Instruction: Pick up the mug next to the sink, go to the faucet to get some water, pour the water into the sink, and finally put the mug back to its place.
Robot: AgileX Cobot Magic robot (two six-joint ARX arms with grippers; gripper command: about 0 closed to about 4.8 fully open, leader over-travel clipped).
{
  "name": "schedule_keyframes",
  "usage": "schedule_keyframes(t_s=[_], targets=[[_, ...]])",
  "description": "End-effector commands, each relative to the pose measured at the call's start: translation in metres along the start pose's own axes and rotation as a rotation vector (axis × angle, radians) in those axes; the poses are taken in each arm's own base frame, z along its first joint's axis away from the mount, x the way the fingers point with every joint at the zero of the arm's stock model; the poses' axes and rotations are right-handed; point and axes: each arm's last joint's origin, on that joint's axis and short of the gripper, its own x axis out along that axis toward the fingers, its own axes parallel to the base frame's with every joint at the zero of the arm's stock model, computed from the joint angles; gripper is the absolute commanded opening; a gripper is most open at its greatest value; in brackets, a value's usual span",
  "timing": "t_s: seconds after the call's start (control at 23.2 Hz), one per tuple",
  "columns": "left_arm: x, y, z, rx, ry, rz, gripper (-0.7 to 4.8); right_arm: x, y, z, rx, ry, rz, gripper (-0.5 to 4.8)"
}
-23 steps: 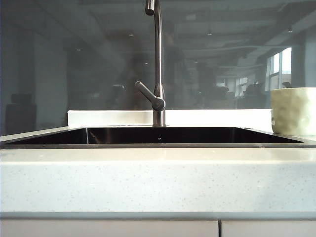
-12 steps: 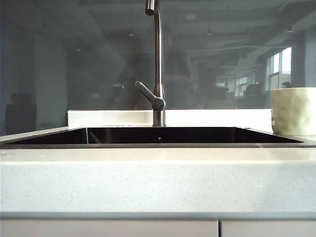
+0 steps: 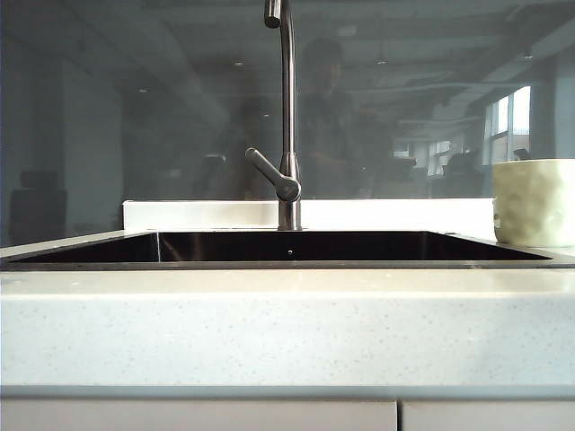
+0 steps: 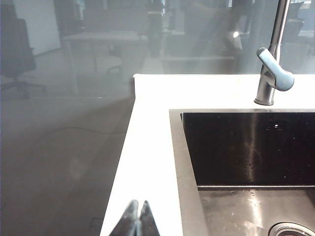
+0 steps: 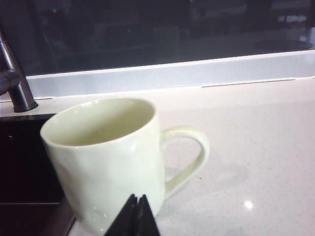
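The mug [image 5: 106, 157] stands empty and upright on the counter [image 5: 256, 147] beside the sink [image 3: 296, 247], not yet lifted; filling at the faucet [image 3: 287, 117], pouring and returning all appear to remain. The right pincer [image 5: 135, 216], tips together, hovers just before the mug; the left pincer [image 4: 137, 221], also together, waits over the sink's far side.

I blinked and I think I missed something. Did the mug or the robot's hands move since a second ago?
Nothing on the counter moved. The mug stands beside the sink, and the faucet is unchanged. Only a person's dim reflection shifted in the glass behind. The left gripper and right gripper are shut, holding nothing.
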Motion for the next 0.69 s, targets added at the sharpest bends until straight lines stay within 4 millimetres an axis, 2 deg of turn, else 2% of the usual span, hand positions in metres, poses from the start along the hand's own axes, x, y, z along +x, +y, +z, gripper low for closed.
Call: schedule_keyframes(t_s=[0.04, 0.34, 0.52, 0.69], targets=[[0.000, 0.000, 0.003, 0.001, -0.016, 0.002, -0.06, -0.001, 0.001, 0.006, -0.007, -0.028, 0.002, -0.01], [0.000, 0.000, 0.002, 0.001, -0.016, 0.002, -0.06, -0.018, 0.006, 0.034, -0.020, -0.078, -0.073, -0.01], [0.000, 0.000, 0.003, 0.001, -0.016, 0.002, -0.06, -0.038, 0.014, 0.057, -0.046, -0.161, -0.081, -0.01], [0.000, 0.000, 0.002, 0.001, -0.015, 0.002, -0.06, -0.061, 0.021, 0.063, -0.039, -0.137, -0.076, -0.01]])
